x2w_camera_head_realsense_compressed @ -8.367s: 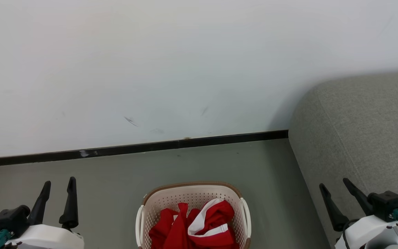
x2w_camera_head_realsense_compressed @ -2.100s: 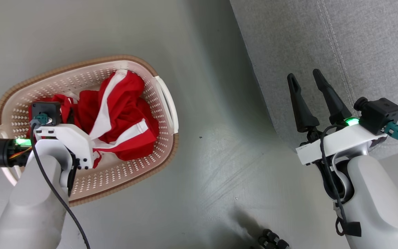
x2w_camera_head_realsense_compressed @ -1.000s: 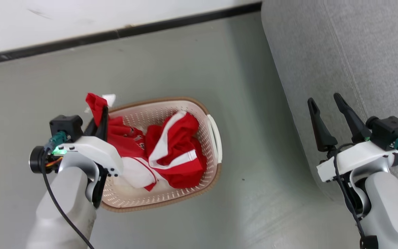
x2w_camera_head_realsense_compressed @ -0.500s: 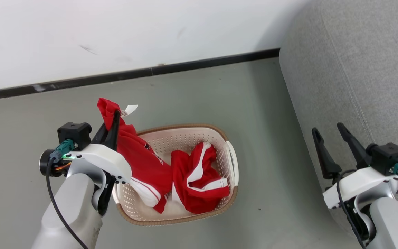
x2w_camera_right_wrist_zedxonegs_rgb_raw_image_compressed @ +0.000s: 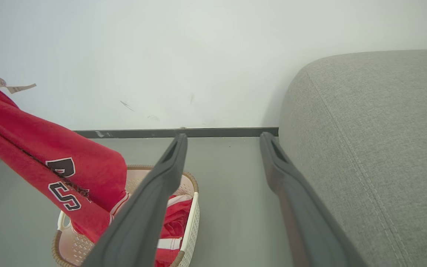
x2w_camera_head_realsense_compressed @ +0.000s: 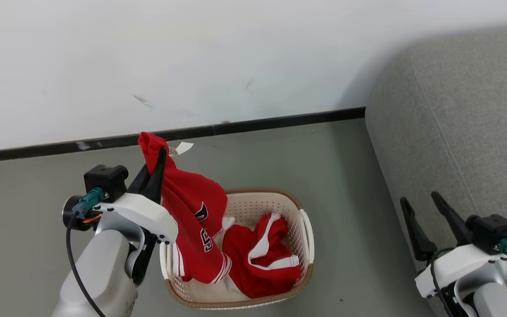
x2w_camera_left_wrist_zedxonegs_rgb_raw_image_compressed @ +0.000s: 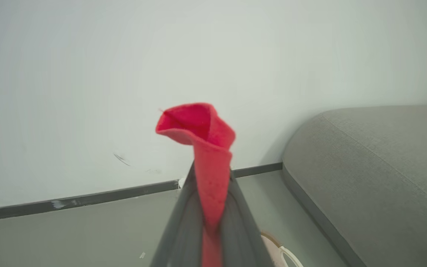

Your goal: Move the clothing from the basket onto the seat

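Left arm reaches up beside the basket (x2w_camera_head_realsense_compressed: pixel 253 192), left gripper (x2w_camera_head_realsense_compressed: pixel 160 155) clamped tight on a red garment (x2w_camera_head_realsense_compressed: pixel 196 229) that trails down into it. A second garment (x2w_camera_head_realsense_compressed: pixel 262 259) lies inside. Right gripper (x2w_camera_head_realsense_compressed: pixel 418 197), fingers spread and empty, hovers by the sofa (x2w_camera_head_realsense_compressed: pixel 456 132).

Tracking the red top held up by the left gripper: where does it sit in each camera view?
Head view: red top left of centre, hanging from the left gripper over the basket.
Left wrist view: centre, pinched between the fingers.
Right wrist view: left edge, above the basket.
Shared landmark: the dark skirting strip running up to the sofa.
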Motion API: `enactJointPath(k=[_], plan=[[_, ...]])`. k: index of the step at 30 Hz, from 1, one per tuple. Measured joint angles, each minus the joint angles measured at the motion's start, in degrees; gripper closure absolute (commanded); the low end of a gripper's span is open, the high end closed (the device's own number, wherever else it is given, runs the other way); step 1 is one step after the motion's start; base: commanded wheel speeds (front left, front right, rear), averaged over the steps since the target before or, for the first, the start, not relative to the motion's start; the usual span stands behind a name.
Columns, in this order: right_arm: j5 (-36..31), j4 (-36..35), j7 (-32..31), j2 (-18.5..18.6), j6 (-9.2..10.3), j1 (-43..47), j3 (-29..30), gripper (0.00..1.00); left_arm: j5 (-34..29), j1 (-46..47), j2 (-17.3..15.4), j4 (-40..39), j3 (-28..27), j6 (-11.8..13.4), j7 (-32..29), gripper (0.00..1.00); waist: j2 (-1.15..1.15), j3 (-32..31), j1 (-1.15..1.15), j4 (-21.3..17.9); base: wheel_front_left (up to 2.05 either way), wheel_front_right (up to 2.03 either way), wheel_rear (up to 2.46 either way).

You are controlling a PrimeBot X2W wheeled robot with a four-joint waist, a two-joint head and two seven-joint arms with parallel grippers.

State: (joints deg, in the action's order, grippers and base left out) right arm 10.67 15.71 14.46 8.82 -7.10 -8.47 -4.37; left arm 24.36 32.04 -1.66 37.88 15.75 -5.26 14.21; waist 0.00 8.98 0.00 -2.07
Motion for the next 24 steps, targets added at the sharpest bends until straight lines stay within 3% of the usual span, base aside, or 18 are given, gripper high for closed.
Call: enactJointPath(k=[12, 24], plan=[[-0.7, -0.5, 0.0, -0.3, -0.01, 2.9, -0.4, 0.00, 0.8, -0.8, 0.0, -4.7, 1.4, -0.5, 0.0, 1.00, 0.00, -4.9, 0.00, 1.1, 0.00, 0.00, 0.00], [-1.3, -2.3, 0.0, -1.2, -0.03, 4.4, -7.9, 0.00, 1.3, -3.2, -0.1, -10.0, 4.3, -1.0, -2.3, 1.00, 0.00, -7.3, 0.00, 2.0, 0.00, 0.00, 0.00]])
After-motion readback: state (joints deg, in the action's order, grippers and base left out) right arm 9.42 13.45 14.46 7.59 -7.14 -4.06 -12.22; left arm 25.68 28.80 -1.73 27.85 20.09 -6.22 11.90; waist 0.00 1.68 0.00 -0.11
